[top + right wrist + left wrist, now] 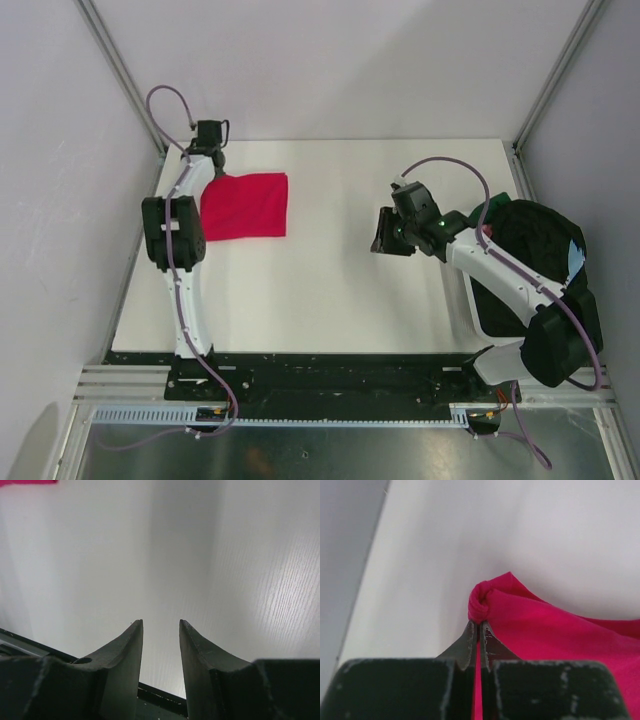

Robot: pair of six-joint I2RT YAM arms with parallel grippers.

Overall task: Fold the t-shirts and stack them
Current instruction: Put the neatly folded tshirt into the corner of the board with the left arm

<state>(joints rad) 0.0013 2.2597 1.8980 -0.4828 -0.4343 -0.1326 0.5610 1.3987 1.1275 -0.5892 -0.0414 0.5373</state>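
A bright red t-shirt (245,205) lies folded into a rough rectangle on the white table's far left. My left gripper (213,163) sits at its far left corner, shut on a bunched fold of the red cloth (479,602). In the left wrist view the left gripper (480,624) has its tips pressed together with red cloth running between them, and the rest of the shirt (560,630) spreads to the right. My right gripper (385,237) hovers over bare table right of centre. Its jaws (161,622) stand apart with nothing between them. A sliver of the red shirt (27,482) shows at that view's top left.
At the right edge a tub (478,312) holds a heap of black cloth (530,235) with a light blue bit (576,258); the right arm reaches across it. Grey walls and metal frame posts (120,70) bound the table. A black rail (330,365) runs along its near edge.
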